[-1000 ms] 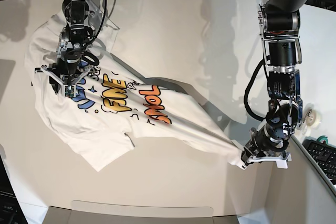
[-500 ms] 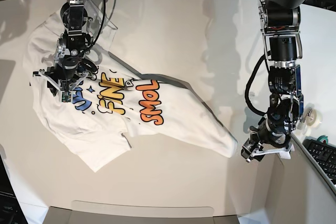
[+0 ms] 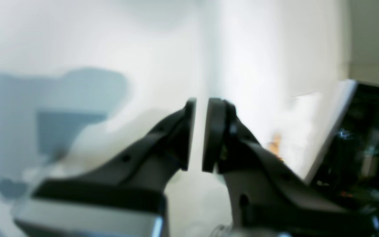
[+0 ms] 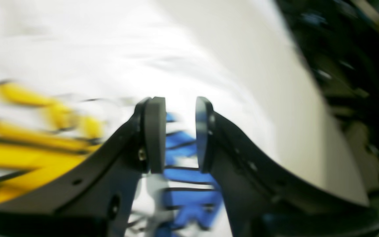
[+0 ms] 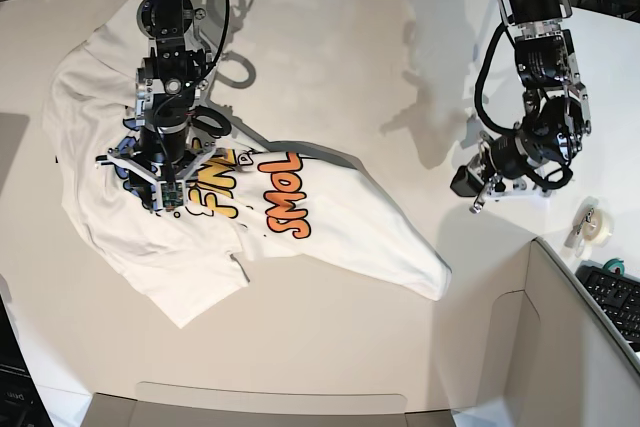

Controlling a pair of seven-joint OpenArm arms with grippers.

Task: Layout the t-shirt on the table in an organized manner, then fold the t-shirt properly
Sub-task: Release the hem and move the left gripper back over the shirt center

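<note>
Still laying out: shirt (image 5: 200, 202) lying crumpled, askew on tabletop (image 5: 380, 57), unfolded. Left tool (image 3: 198, 135) hovering nearly clenched, empty; right tool (image 4: 173, 138) gaping over print, grasping nothing visible.

Bright overhead light — blurred wrist views

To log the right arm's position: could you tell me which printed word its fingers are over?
The blue word: it shows between the right gripper's fingers; the yellow word lies beside them.
</note>
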